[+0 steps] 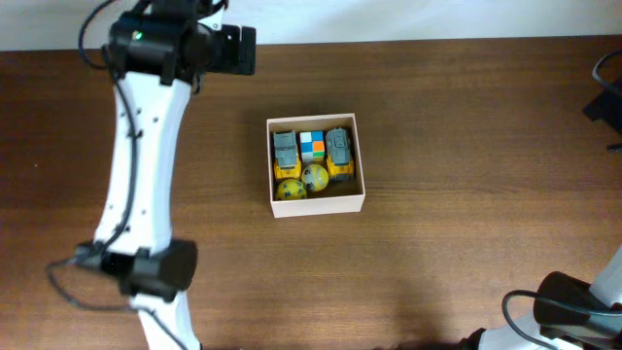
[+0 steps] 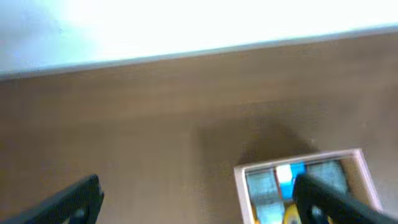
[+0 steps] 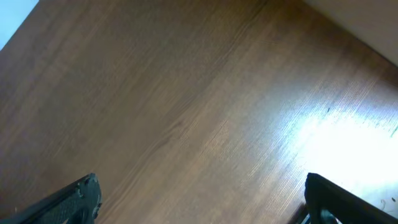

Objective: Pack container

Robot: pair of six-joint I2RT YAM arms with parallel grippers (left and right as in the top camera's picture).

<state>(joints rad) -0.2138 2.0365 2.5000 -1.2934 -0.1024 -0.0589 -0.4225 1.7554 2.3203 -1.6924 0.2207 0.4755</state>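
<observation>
The container (image 1: 320, 206), a square shallow box with pale walls, sits mid-table. Inside lie two grey-and-yellow toy vehicles (image 1: 284, 153), a colour cube (image 1: 312, 147) between them, and two yellow balls (image 1: 291, 189) along the near wall. My left gripper (image 2: 199, 208) is open over bare wood at the back left of the box, with nothing between its fingers (image 2: 68, 202). The container's corner (image 2: 239, 186) shows beside its right finger. My right gripper (image 3: 202, 205) is open and empty above plain tabletop. In the overhead view only parts of the right arm show, at the bottom right and the right edge.
The left arm (image 1: 141, 175) runs from the front left up to the table's back edge (image 1: 389, 41), where a white surface begins. The right arm's dark gripper end shows at the right edge. Brown wood surrounds the box on all sides.
</observation>
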